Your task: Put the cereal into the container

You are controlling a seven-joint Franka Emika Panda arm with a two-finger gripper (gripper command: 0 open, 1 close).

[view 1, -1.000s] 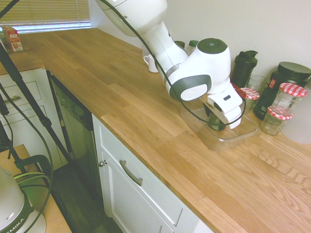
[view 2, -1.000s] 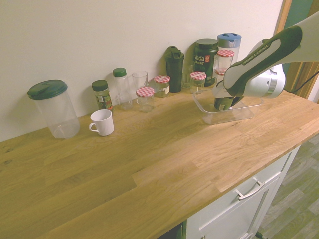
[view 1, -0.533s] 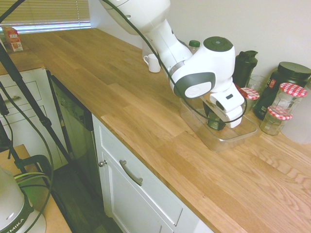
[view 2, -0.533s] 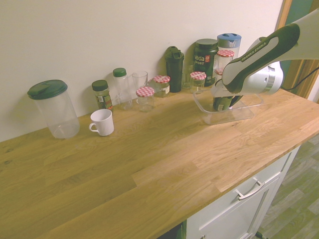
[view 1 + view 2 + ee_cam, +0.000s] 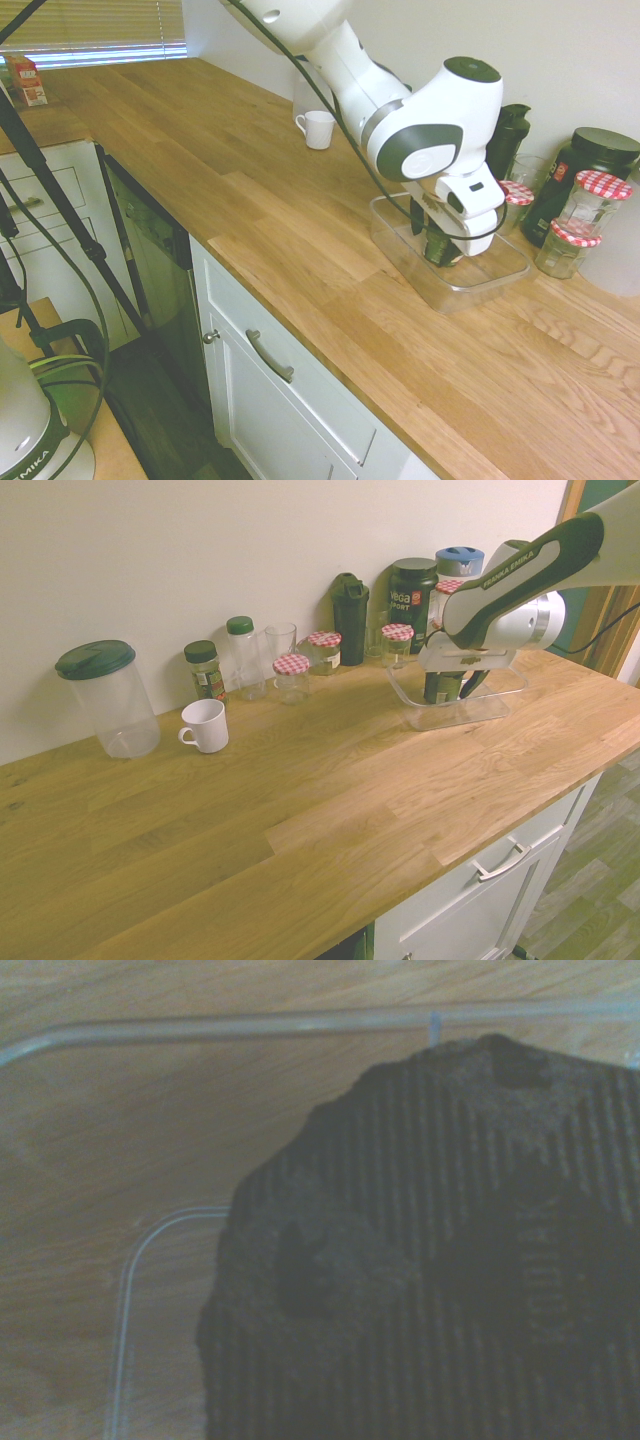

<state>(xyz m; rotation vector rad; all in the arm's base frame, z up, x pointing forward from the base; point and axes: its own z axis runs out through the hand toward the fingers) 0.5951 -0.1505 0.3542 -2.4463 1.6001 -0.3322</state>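
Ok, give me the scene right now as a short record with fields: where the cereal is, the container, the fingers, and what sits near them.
cereal: small dark jar, upright inside the container
container: clear tub on the wooden counter, holding only the jar
gripper: above the tub, pointing down, fingers either side of the jar; contact cannot be told
neighbours: red-checked jars and a black-lidded jar behind the tub
further along the wall: white mug, green-lidded pitcher

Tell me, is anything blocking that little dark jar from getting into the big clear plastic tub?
Nothing visible blocks it. The small squat dark jar already stands inside the large clear rectangular plastic tub on the wooden counter, with the claw right over it. The red-checked-lid jars stand outside the tub, by the wall.
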